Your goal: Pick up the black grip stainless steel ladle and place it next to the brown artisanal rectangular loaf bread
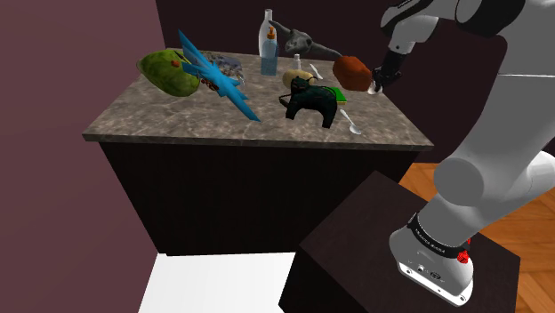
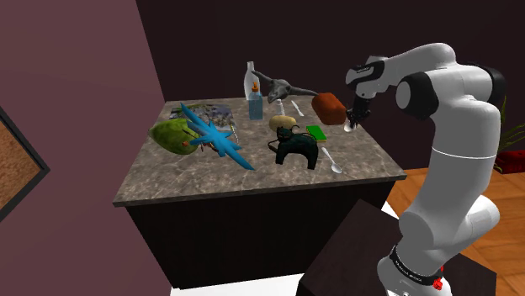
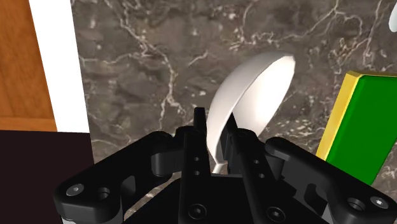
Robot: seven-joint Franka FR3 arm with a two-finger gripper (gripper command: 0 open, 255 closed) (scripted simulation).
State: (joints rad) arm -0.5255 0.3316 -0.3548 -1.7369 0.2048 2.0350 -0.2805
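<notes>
**Item:** ladle (image 3: 254, 86).

**Location:** clasped at the neck between the clenched fingers (image 3: 199, 137) of the gripper (image 3: 216, 127). It was over the counter (image 1: 178, 124), just beside the brown loaf (image 1: 353, 73). Contact with the counter could not be judged.

**Form:** plain white, smooth, with a deep oval bowl tapering to a thin stem.

**Counter:** hard, flat, grey-brown marble with pale veins.

**Loaf:** reddish-brown, blocky, round-edged, matte.

**Neighbour:** green book (image 3: 362, 121), a flat slab with a yellow edge, near the bowl.

**Handling note:** the ladle was best lowered straight onto bare marble, clear of loaf and book, with the bowl settled before release. The curved bowl would probably rock on the stone.
</notes>
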